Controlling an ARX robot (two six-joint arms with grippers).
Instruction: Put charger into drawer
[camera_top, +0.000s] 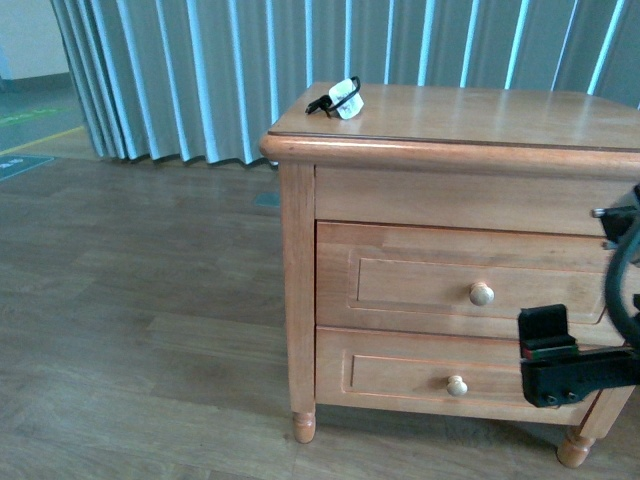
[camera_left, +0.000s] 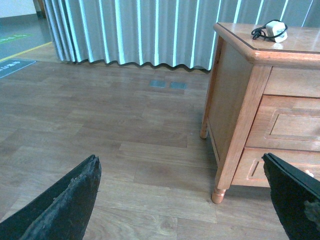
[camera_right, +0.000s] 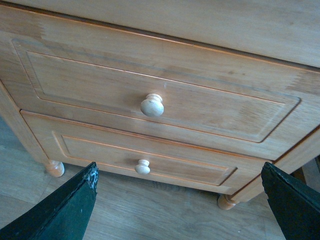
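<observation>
The charger (camera_top: 343, 99), a small white block with a thin black cable, lies on the nightstand's top near its far left corner; it shows too in the left wrist view (camera_left: 273, 30). The upper drawer (camera_top: 470, 285) is closed, its round knob (camera_top: 482, 293) facing me. My right gripper (camera_top: 548, 345) hangs open at the nightstand's front right, level with the lower drawer, nothing between its fingers. In the right wrist view (camera_right: 180, 200) it faces the drawer (camera_right: 150, 95) and its knob (camera_right: 152, 105). My left gripper (camera_left: 182, 200) is open over the floor, left of the nightstand.
The lower drawer (camera_top: 440, 378) with its own knob (camera_top: 457, 385) is closed beneath the upper one. The nightstand (camera_top: 295, 300) stands on turned legs on a wood-look floor (camera_top: 130, 340). Pale blue-grey curtains (camera_top: 200, 70) hang behind. Open floor lies to the left.
</observation>
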